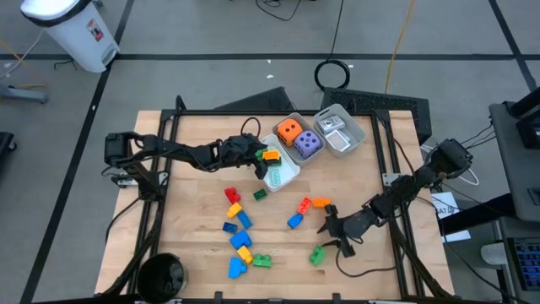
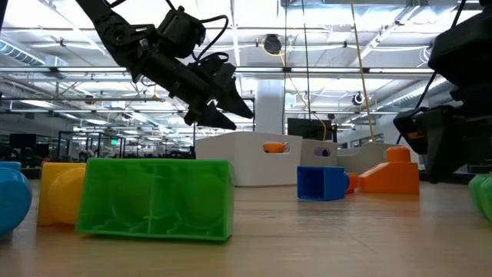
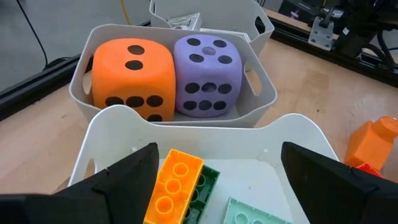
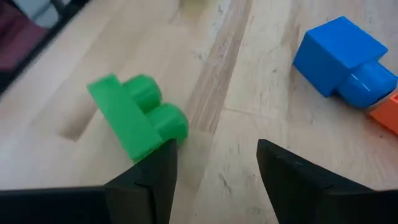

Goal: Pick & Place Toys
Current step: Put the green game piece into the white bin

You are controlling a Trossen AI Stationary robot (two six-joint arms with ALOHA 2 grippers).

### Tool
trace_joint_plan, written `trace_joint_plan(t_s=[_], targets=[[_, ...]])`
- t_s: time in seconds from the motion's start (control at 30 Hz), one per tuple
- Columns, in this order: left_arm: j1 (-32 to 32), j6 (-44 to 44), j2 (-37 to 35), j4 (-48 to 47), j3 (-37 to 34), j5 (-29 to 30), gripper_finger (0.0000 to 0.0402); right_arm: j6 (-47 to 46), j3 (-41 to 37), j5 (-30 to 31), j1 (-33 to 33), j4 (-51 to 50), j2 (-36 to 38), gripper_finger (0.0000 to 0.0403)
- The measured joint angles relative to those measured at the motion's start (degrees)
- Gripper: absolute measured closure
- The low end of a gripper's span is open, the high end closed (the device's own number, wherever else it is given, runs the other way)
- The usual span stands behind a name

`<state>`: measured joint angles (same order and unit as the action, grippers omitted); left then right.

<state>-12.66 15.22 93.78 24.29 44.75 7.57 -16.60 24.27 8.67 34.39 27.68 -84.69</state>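
One green brick [image 4: 134, 121] lies just beside the right gripper's [image 4: 214, 165] open jaws.

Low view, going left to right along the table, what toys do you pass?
Blue brick at the edge → yellow brick → big green brick → small blue brick → orange brick.
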Motion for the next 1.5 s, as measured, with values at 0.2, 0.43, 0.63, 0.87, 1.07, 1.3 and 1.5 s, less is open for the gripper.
trace_joint_plan(t_s=[0.2,0.43,0.63,0.87,1.07,1.3,1.5], targets=[[0.0,0.03,0.0,0.0,0.0,0.0,0.0062,-3.12,0.02,-7.47,0.96,-0.46,0.0,0.0207],[0.02,0.1,0.0,0.0,0.0,0.0,0.0062,-6.19,0.02,-7.5,4.48,-2.11,0.0,0.0204],[0.0,0.1,0.0,0.0,0.0,0.0,0.0062,-11.69,0.02,-5.6,7.64,-0.86,0.0,0.0204],[0.02,0.34,0.0,0.0,0.0,-0.02,0.0062,-13.21,0.07,4.69,9.55,6.25,-3.46,0.018],[-0.01,0.34,0.0,0.02,0.02,-0.04,0.0062,-13.66,0.09,4.51,9.55,13.17,-8.23,0.0125],[0.0,0.35,0.0,0.0,0.02,-0.04,0.0062,-8.1,0.11,2.78,8.14,15.47,-11.74,0.0119],[-0.01,0.44,0.0,0.02,0.02,-0.04,0.0062,-3.51,0.09,1.55,6.96,16.57,-11.76,0.0181]])
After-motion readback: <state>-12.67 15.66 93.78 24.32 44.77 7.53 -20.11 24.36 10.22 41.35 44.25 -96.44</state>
